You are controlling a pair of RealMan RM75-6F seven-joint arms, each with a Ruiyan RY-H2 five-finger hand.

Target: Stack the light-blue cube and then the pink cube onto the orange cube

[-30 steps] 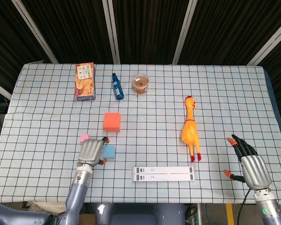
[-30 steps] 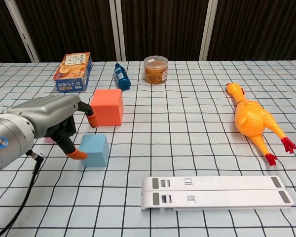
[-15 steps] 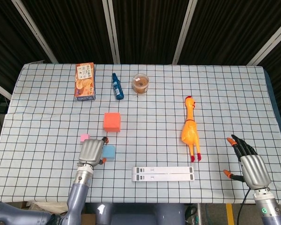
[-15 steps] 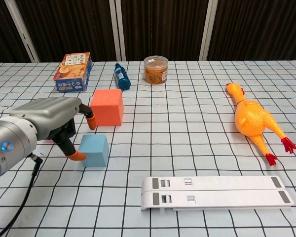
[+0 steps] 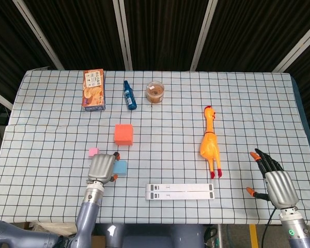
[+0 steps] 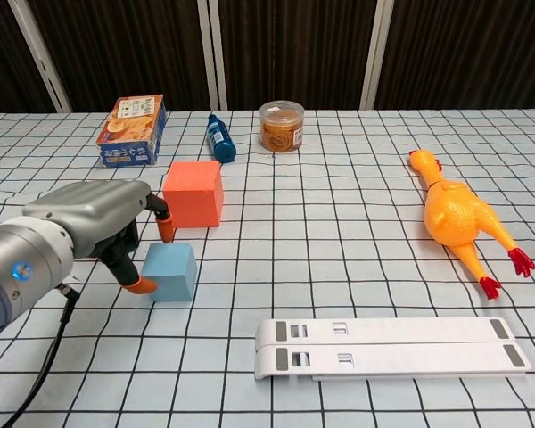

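The light-blue cube (image 5: 121,167) (image 6: 171,272) lies on the checked cloth, just in front of the larger orange cube (image 5: 123,134) (image 6: 193,193). The small pink cube (image 5: 93,152) sits to their left; in the chest view my left hand hides it. My left hand (image 5: 102,168) (image 6: 98,223) is right beside the light-blue cube's left face. Its orange fingertips (image 6: 143,283) are apart, one at the cube's near side and one at its far side. It holds nothing. My right hand (image 5: 275,183) rests at the front right, fingers spread and empty.
A cracker box (image 5: 93,90), a blue bottle (image 5: 129,95) and a clear jar (image 5: 155,92) stand along the back. A yellow rubber chicken (image 5: 209,142) lies right of centre. A flat white stand (image 5: 180,191) lies near the front edge.
My left hand has sunk slightly, still beside the light-blue cube's left face. The cubes and my right hand have not moved.
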